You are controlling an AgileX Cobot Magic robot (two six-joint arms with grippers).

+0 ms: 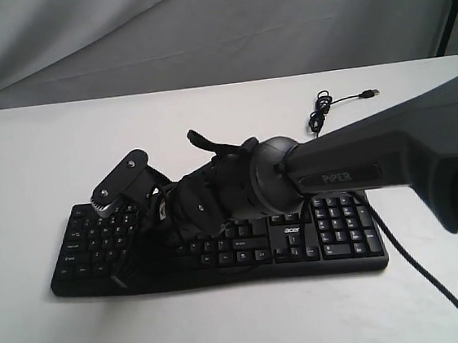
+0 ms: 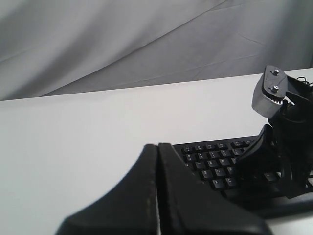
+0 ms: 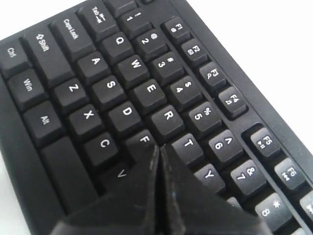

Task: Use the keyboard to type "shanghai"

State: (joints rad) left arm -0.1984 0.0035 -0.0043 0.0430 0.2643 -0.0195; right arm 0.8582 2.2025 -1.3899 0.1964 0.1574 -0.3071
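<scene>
- The right gripper (image 3: 157, 152) is pressing its 2 fingers together into 1 blunt point.
- That point is hanging over the keyboard (image 3: 122, 98) at the F key (image 3: 144, 139), with the T key (image 3: 188, 143) and the V key (image 3: 121, 172) just beside it. I cannot tell whether it is touching a key.
- The keyboard is lying flat on the white table (image 1: 229, 327), right under the right gripper. Its number pad (image 1: 346, 229) is sitting well away from the tip, back along the right arm (image 1: 359, 166).
- The right arm is crossing above the middle of the keyboard and is hiding many keys in the exterior view.
- The left gripper (image 2: 157, 147) is also holding its 2 fingers closed against each other. It is hovering over the table, with the keyboard's end ahead of it and apart from it.
- White table is stretching wide between the left gripper and the keyboard's edge. It is also running beyond the keyboard to the table's far edge, where a grey cloth (image 1: 197, 27) is hanging.
- A coiled cable (image 1: 319, 117) with a USB plug (image 1: 374, 91) is lying past the keyboard's far edge, well apart from both grippers.
- Another black cable (image 1: 424, 274) is trailing across the table in front of the right arm.
</scene>
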